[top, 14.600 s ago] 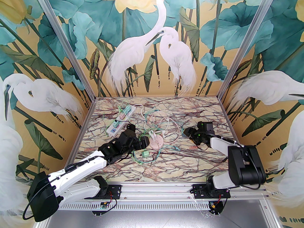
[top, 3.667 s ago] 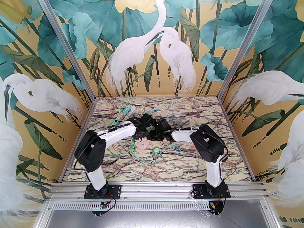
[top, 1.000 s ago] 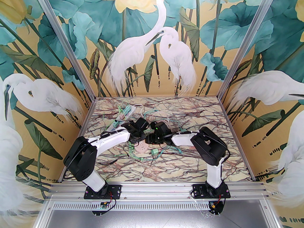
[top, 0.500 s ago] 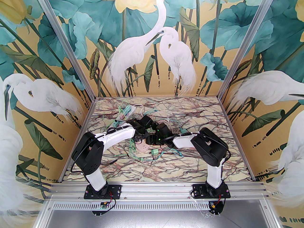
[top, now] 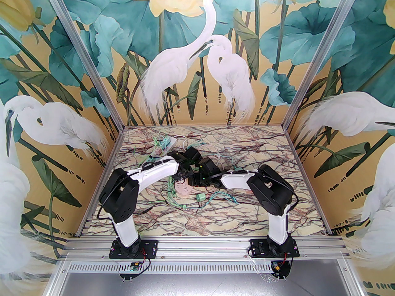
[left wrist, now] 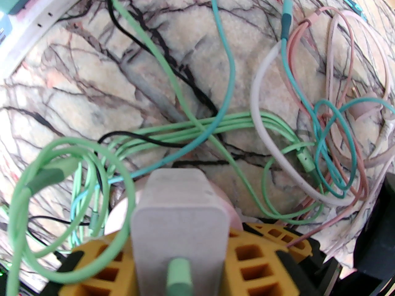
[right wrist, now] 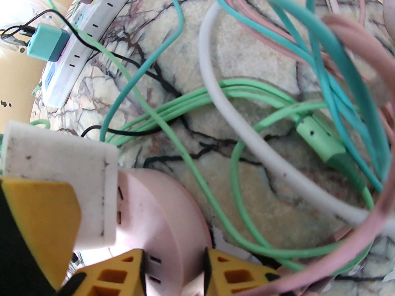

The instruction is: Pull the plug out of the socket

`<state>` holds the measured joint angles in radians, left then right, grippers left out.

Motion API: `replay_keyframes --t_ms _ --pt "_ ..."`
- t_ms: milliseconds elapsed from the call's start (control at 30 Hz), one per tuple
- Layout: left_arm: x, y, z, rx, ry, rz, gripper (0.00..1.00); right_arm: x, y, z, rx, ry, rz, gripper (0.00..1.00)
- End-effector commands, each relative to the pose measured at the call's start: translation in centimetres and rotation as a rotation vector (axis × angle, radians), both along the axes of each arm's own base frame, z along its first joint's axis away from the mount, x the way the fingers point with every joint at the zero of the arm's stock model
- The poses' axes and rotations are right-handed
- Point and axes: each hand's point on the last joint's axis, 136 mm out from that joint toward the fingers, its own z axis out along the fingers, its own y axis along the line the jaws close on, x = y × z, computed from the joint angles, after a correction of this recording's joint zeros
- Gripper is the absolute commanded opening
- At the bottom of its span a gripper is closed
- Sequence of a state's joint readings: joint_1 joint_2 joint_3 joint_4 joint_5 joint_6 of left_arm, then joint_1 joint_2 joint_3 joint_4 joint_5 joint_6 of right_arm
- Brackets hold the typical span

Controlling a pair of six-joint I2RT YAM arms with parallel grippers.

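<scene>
L gripper (left wrist: pixel 179 257) is clenched on the white plug (left wrist: pixel 179 208), seated in the pink socket (right wrist: pixel 160 214) at table (top: pixel 262 153) centre. R gripper (right wrist: pixel 174 271) is clamped on the socket rim, w/ the plug just left of its fingers (right wrist: pixel 237 276). Markings on the power strip (right wrist: pixel 105 8) can't be read.

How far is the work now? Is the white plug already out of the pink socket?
Done: both grasps look set. The left hand clamps the white plug, and the right hand grips the rim of the pink round socket. Under way: bracing for the pull. To do: the plug sits flush on the socket, so the pull itself remains.
</scene>
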<state>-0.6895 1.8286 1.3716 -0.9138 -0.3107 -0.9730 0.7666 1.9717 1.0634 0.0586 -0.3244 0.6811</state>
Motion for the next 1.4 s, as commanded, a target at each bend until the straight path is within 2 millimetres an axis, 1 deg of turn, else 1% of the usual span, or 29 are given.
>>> replay_keyframes --t_ms 0,100,233,333,467,600,733,867,1000,1100,1167,1200,1233,1267,1300,1367 --pt "0.8 -8.8 1.6 -0.238 -0.074 -0.151 0.10 -7.6 -5.0 -10.6 -0.367 0.234 0.058 0.33" --pt "0.7 -8.5 2.2 -0.238 -0.086 -0.152 0.10 -7.6 -5.0 -10.6 -0.367 0.233 0.052 0.32" --pt "0.7 -7.3 4.2 -0.242 -0.112 -0.151 0.11 -7.5 -5.0 -10.5 -0.365 0.234 0.051 0.32" --pt "0.5 -5.5 5.4 -0.213 -0.119 -0.142 0.11 -7.4 -5.0 -10.3 -0.366 0.227 0.048 0.32" --pt "0.2 -3.4 6.5 -0.205 -0.137 -0.125 0.11 -7.1 -5.0 -9.9 -0.358 0.216 0.041 0.33" --pt "-0.2 -1.6 7.3 -0.189 -0.155 -0.112 0.11 -6.7 -4.7 -9.0 -0.323 0.198 0.037 0.36" --pt "-0.7 0.1 7.7 -0.175 -0.172 -0.102 0.11 -5.9 -4.3 -7.1 -0.267 0.149 0.036 0.39" --pt "-1.1 1.8 7.8 -0.157 -0.190 -0.095 0.12 -4.7 -4.1 -4.2 -0.193 0.063 0.025 0.42" --pt "-1.7 3.3 7.4 -0.125 -0.196 -0.096 0.12 -4.0 -4.5 -1.4 -0.127 -0.022 0.012 0.46" --pt "-2.2 4.6 6.6 -0.105 -0.198 -0.088 0.12 -3.5 -5.1 0.7 -0.085 -0.090 -0.005 0.53" --pt "-2.6 5.5 6.0 -0.090 -0.199 -0.085 0.12 -3.3 -5.5 2.2 -0.060 -0.140 -0.012 0.61" --pt "-2.8 5.8 5.6 -0.085 -0.199 -0.083 0.12 -3.2 -5.7 2.8 -0.057 -0.163 -0.019 0.63" --pt "-3.0 6.1 5.0 -0.082 -0.195 -0.085 0.12 -3.1 -6.1 3.3 -0.054 -0.187 -0.027 0.68" --pt "-3.1 6.3 4.5 -0.081 -0.194 -0.092 0.13 -3.1 -6.4 4.0 -0.046 -0.216 -0.034 0.69" --pt "-3.3 6.4 4.0 -0.078 -0.192 -0.096 0.14 -3.0 -6.8 4.6 -0.045 -0.239 -0.045 0.74" --pt "-3.6 6.5 3.0 -0.076 -0.185 -0.105 0.15 -2.7 -7.7 5.7 -0.043 -0.289 -0.078 0.80"
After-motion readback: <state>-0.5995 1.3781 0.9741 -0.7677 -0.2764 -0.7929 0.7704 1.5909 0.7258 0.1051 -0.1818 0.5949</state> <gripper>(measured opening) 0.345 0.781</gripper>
